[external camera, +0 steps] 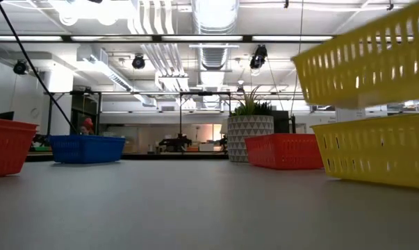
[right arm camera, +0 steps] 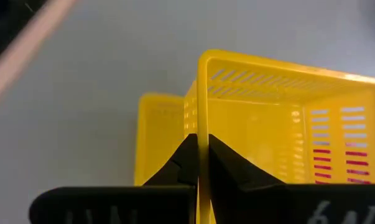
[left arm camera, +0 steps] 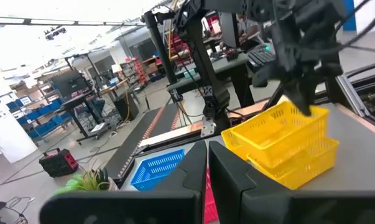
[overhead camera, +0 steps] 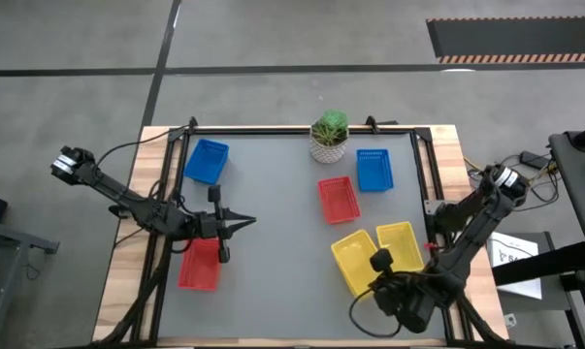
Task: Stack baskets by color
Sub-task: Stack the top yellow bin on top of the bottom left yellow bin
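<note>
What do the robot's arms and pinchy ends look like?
Both arms are dark, thin and jointed, with black cables running along them. The left arm has a pale grey patch at its far joint. The left end effector ends in two pointed black fingers; the right end effector has flat black wedge-shaped fingers.

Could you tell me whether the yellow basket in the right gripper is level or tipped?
Tipped: the yellow basket hangs slanted above another in the low view, its wall pinched by the right gripper.
</note>
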Controlling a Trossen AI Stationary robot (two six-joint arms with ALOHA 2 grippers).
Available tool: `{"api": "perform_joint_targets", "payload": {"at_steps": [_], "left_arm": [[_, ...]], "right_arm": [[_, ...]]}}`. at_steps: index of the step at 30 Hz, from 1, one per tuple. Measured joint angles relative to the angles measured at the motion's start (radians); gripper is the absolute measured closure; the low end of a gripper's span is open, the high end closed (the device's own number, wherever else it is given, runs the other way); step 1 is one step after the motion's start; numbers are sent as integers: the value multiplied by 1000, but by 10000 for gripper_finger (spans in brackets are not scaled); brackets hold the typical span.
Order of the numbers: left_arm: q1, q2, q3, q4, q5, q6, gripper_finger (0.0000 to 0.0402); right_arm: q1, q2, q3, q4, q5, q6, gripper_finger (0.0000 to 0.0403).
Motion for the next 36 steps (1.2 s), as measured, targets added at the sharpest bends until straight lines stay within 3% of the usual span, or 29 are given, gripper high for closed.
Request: {"api": "perform_joint_targets", "payload": {"at_steps": [8,16,30,36], "left_arm": [[0,0,0,7,0,-1,400],[1,0,0,7,-2,0,400],[1,0,0,7,-4,0,400],[1,0,0,6,-4,-1,400]], "right_arm": [[0,-11,-111,127,-77,12,394],[-10,-11,-105,144,-57,125,388],[-41,-11,-101,152,-53,199,292],[-40,-11,-37,153,-53,178,279]]}}
